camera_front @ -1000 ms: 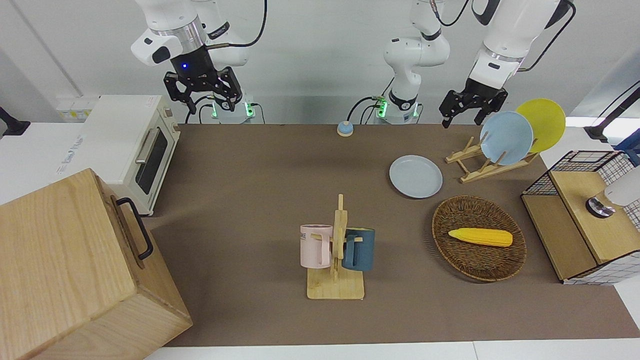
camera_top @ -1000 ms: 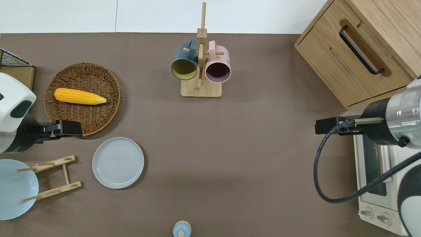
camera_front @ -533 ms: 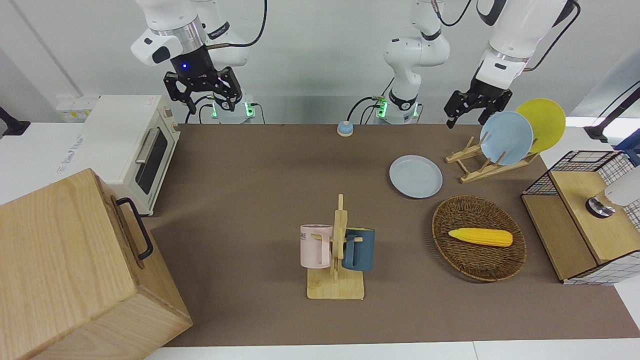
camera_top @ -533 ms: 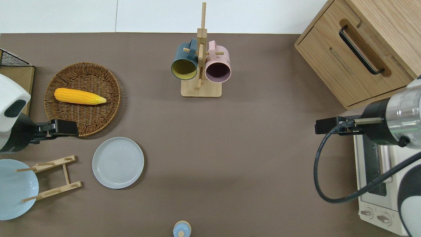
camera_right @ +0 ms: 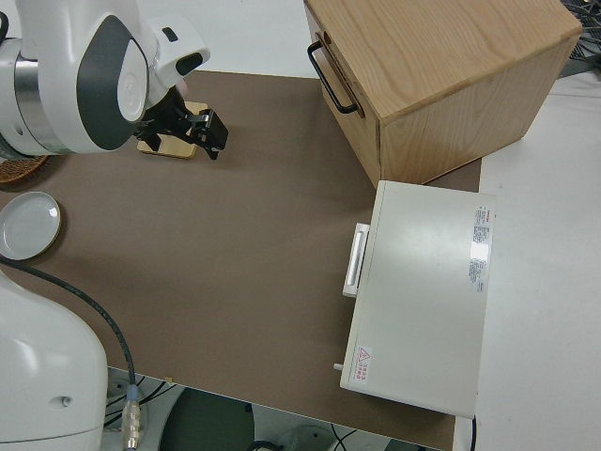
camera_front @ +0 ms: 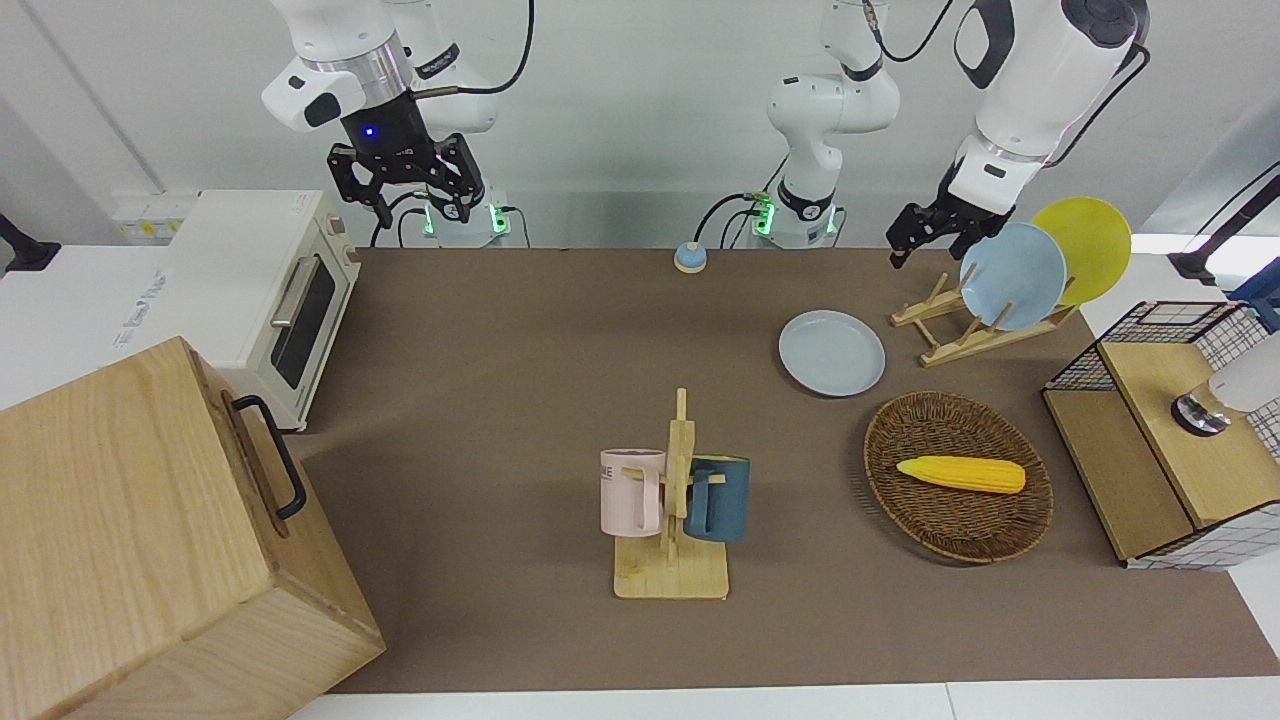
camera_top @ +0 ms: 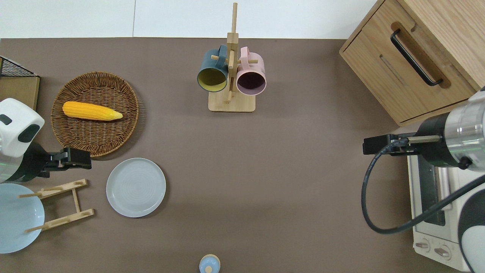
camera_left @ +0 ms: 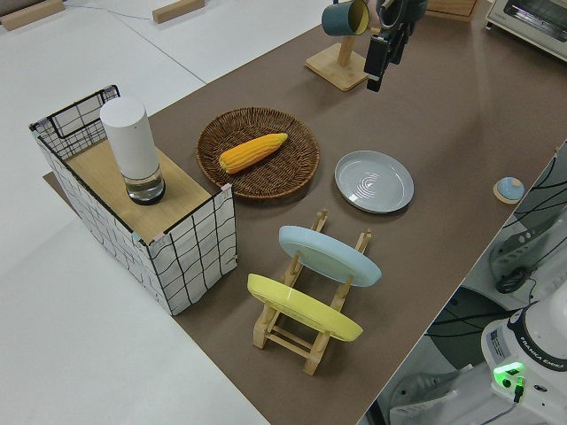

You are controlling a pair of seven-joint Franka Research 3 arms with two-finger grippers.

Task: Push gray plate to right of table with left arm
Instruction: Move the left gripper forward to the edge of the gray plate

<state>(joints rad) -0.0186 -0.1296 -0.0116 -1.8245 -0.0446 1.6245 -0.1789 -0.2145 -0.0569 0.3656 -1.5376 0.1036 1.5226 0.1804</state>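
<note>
Gray plate (camera_top: 136, 187) flat on tabletop (camera_top: 288, 182), beside dish rack (camera_top: 60, 204), toward right-arm end from it. Left claw (camera_top: 77, 158) up in air, over spot between plate and wicker basket (camera_top: 95, 113); finger gap can't be told. Plate untouched. Advised: claw lowered at plate's rack-side rim, low contact, pushed slowly across; mug stand (camera_top: 231, 76) avoided. Right arm parked.

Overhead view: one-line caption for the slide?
Left hand hovers between the wicker basket and dish rack, beside the untouched gray plate on the table; right arm parked.
</note>
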